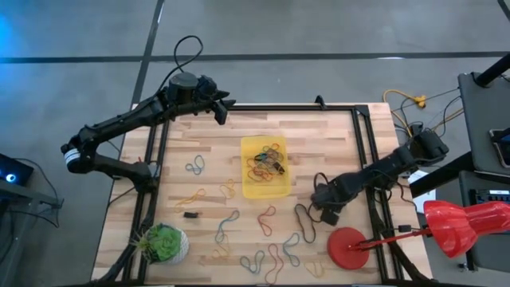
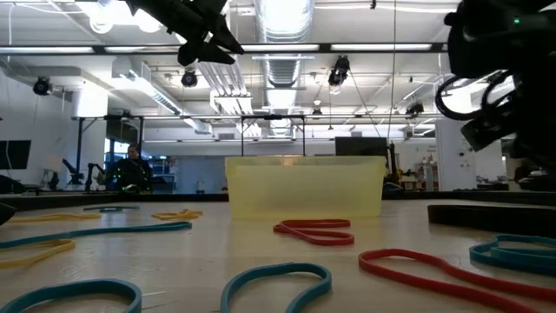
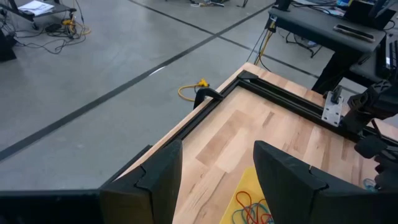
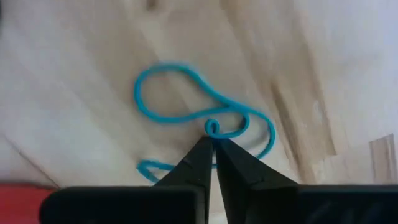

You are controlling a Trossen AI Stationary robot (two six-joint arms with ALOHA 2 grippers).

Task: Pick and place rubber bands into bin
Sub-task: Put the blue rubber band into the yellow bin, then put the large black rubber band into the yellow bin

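The yellow bin stands mid-table with several coloured rubber bands inside; it also shows in the low view. Many loose rubber bands lie on the wood around it, such as a red one and blue ones. My right gripper is low over the table's near right, shut on a blue rubber band. My left gripper is open and empty, held high over the table's far edge. My right gripper pinches the blue rubber band at a small kink in its strand, between the two fingertips. The rest of the loop spreads out beyond the fingers. The band is not clear of the table.
A red disc lies at the near right beside my right gripper. A green plant ball sits at the near left. A small black piece lies left of centre. Black frame rails run along the table's sides.
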